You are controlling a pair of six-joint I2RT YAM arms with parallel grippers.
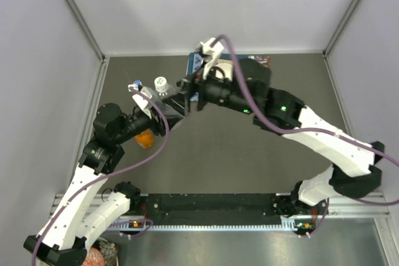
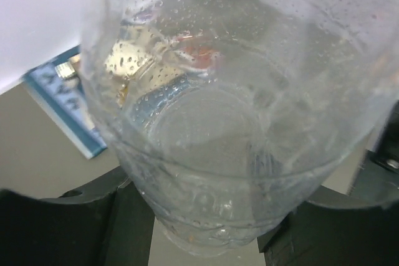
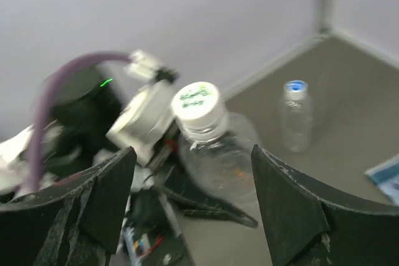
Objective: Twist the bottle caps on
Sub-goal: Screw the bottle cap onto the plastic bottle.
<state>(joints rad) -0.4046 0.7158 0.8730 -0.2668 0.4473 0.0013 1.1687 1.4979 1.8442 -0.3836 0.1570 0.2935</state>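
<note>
Your left claw (image 2: 199,232) pinches the clear ribbed plastic bottle (image 3: 221,154); white round cap (image 3: 196,101) seems seated, right claw (image 3: 196,204) spread: set it down.

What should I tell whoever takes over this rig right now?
Left gripper: shut on the clear bottle.
Right gripper: open, empty, facing that bottle's white cap, which sits on the neck.
The second clear bottle stands apart on the table, blue cap on.
The orange bottle sits beneath the left arm; its cap is hidden.
Left: confirm the white cap is tight, check the orange one.
</note>
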